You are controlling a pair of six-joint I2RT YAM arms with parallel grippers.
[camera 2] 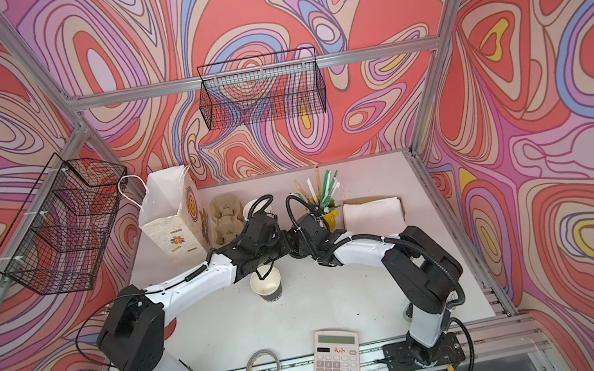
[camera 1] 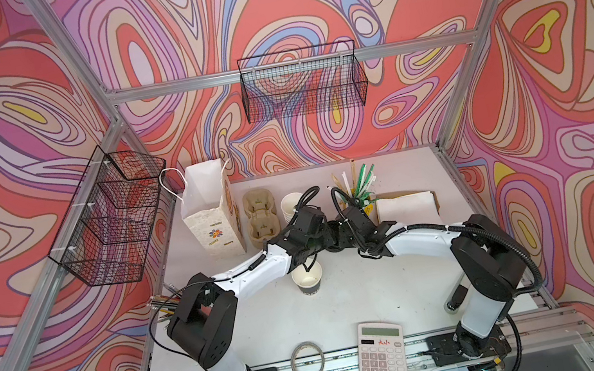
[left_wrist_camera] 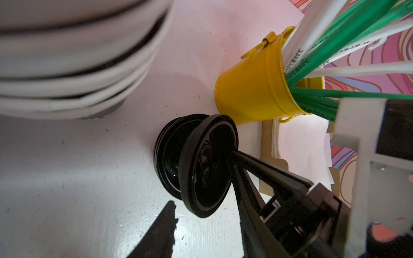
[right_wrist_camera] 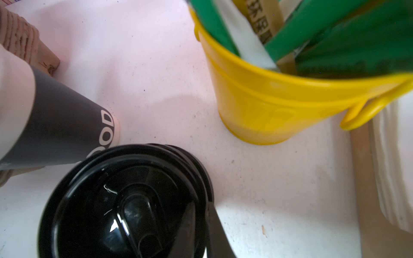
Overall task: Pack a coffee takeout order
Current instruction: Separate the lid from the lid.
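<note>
There's one flower-printed white paper bag [camera 1: 209, 214], one tan pulp two-cup carrier [camera 1: 260, 217], one lidless black paper cup [camera 1: 308, 280], one yellow metal pot [left_wrist_camera: 250, 93].

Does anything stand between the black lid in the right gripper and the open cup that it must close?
Yes, it seems. In both top views the left arm's wrist hangs over the far rim of the cup. That is on the way from the lid, which is pinched by the right gripper.

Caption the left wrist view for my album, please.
Right gripper pinches one black lid at the lid stack, beside the yellow straw pot.
</note>
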